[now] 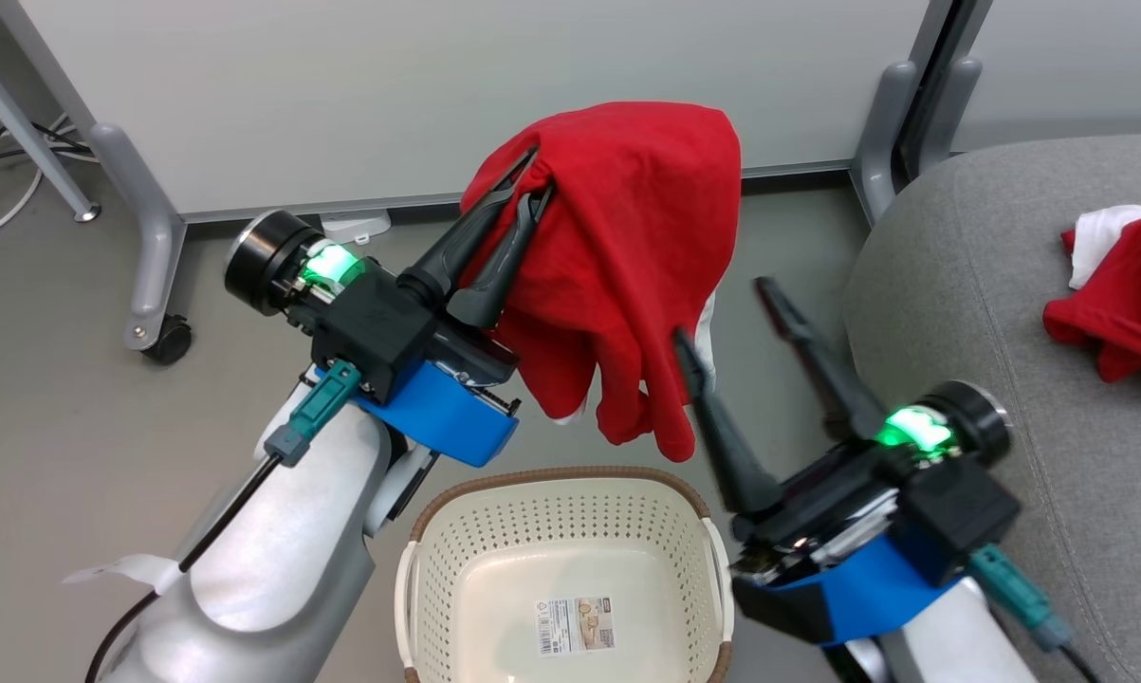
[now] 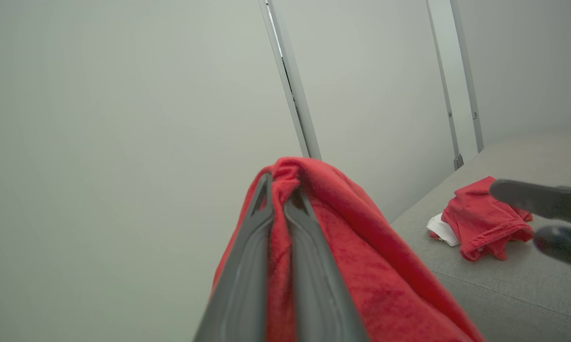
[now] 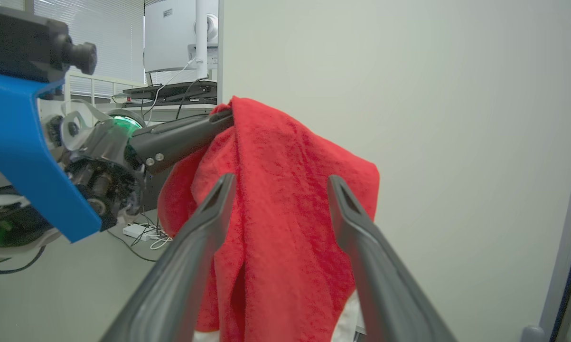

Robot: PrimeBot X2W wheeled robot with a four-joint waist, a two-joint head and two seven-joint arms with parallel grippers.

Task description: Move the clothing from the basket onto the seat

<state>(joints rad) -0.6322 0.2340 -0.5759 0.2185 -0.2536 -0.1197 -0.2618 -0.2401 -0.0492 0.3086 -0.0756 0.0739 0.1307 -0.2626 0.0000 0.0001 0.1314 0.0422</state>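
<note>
a grey floor point(image 1: 58, 427) meets white partition panels point(image 1: 437, 95), and a light grey sofa point(image 1: 959, 285) sits at the right. there are two garments. the crumpled red garment point(image 1: 1120, 294) lies on the sofa, and the hanging red garment point(image 1: 627, 237) droops above the single basket point(image 1: 551, 493). the left gripper point(image 1: 534, 190), raised and angled up, pinches its top fold tight. the right gripper point(image 1: 722, 311) is spread wide near its lower edge and grips nothing.
</note>
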